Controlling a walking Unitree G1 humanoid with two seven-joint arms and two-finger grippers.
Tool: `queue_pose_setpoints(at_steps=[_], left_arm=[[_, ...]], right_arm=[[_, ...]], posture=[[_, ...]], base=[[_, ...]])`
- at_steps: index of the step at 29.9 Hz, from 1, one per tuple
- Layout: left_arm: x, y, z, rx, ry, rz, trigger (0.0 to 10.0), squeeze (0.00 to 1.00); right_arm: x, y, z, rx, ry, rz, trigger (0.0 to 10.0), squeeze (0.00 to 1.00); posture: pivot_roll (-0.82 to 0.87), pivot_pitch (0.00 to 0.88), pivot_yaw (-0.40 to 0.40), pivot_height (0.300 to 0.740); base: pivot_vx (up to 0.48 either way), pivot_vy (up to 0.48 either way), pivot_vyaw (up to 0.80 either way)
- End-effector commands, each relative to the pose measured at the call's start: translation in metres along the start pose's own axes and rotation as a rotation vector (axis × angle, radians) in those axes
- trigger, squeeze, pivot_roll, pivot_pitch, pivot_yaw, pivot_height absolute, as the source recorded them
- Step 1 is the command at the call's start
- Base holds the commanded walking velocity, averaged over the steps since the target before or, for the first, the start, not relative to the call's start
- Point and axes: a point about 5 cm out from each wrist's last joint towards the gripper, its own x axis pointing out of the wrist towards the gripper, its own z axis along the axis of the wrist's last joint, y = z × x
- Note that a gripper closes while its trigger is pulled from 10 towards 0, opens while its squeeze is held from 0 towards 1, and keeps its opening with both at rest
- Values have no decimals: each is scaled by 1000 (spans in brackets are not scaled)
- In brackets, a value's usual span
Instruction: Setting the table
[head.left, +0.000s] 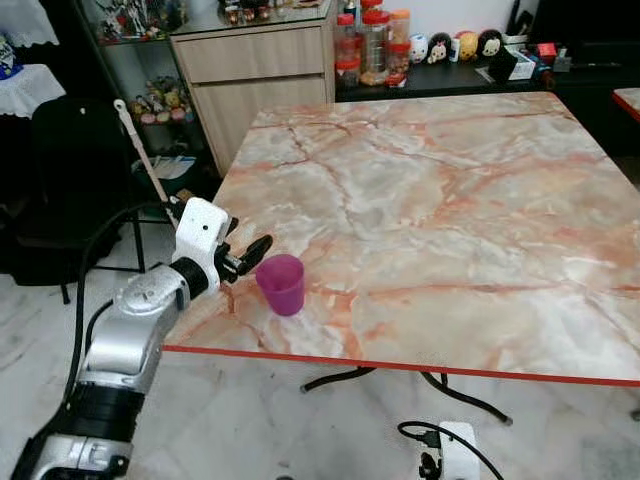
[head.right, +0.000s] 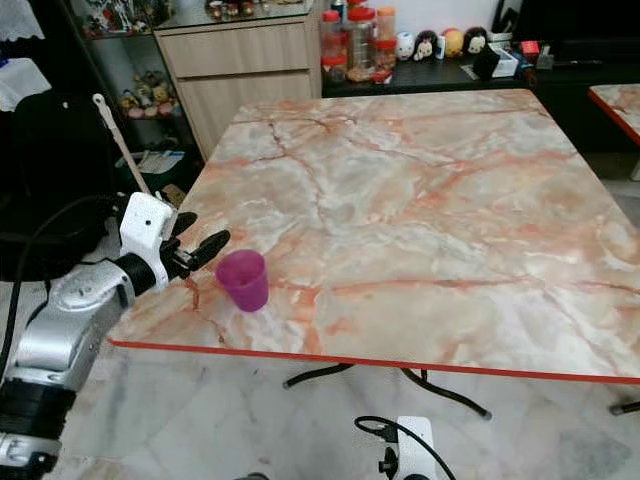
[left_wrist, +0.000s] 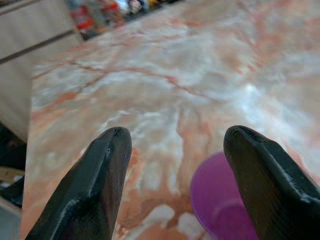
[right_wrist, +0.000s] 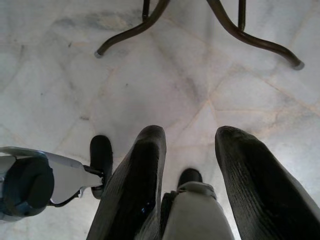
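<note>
Even bright indoor light; soft glare on marble table (head.left: 430, 190); left wrist view blurred.

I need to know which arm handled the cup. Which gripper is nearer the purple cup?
Left. The left gripper is open beside the purple cup on the table; the right gripper hangs down over the floor.

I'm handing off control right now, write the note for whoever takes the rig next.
Left claw: open, just left of the purple cup, not gripping it; its fingers stand apart in the wrist view.
Right claw: open, holding nothing, arm hanging low over the floor by the table's legs.
Purple cup: upright on the marble table, near its front-left edge.
Done: cup is on the table.
Left: other tableware not yet laid; judge whether the cup needs moving inward.
</note>
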Motion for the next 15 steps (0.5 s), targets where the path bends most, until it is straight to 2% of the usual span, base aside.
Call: queue_pose_setpoints(at_steps=[1, 3, 5, 9, 15], left_arm=[[2, 3, 1, 56, 32, -33, 10000, 0], [6, 6, 0, 106, 80, -72, 10000, 0], [7, 7, 0, 118, 97, -87, 10000, 0], [17, 13, -8, 94, 154, -68, 10000, 0], [29, 5, -14, 67, 183, -88, 10000, 0]], right_arm=[[1, 4, 1, 18, 0, 1, 10000, 0], [0, 3, 0, 17, 5, -2, 10000, 0], [0, 2, -1, 17, 6, -3, 10000, 0], [0, 0, -3, 23, 10, -11, 10000, 0], [-1, -1, -3, 31, 10, -17, 10000, 0]], posture=[[108, 0, 125, 712], [108, 0, 125, 712], [109, 0, 125, 712], [102, 0, 128, 712], [98, 0, 128, 712]], base=[[0, 0, 0], [0, 0, 0], [0, 0, 0], [0, 0, 0], [0, 0, 0]])
